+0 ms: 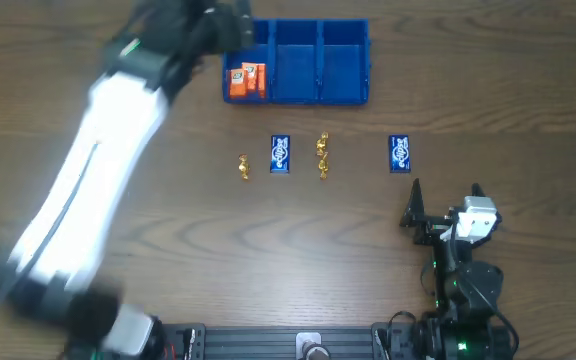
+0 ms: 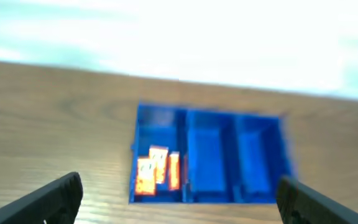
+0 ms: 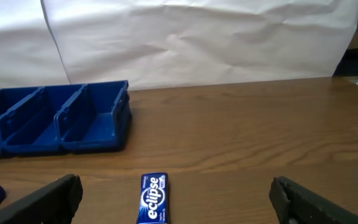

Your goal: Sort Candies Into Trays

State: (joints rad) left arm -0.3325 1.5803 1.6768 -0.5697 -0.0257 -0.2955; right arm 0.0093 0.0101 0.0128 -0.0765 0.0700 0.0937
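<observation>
Judging handling from what shows: the bench (image 1: 268, 260) is smooth wood, so flat items will probably skate if nudged. The blue tray (image 1: 308, 97) sits at the far side. It has three compartments and looks like light plastic, so it may shift if bumped. Orange packs (image 1: 245, 82) are in its left compartment; the other two look empty. Left hand (image 2: 179, 193) is lifted with the tray ahead between its fingers, spread wide, holding nothing. Right hand (image 1: 446, 190) is low at near right, also spread wide and holding nothing. The right blue pack (image 1: 399, 154) lies flat just beyond it, a little left of the hand's centre line, long axis running near-to-far. A second blue pack (image 1: 280, 154) lies further left, mid-bench. Both are likely light, stiff and glossy, so pinch across the narrow width at mid-length. Gold-wrapped sweets (image 1: 244, 166) (image 1: 322, 156) flank that left pack. They are tiny, light, crinkly foil, probably slippery. Take them by the body, not the twisted ends.
</observation>
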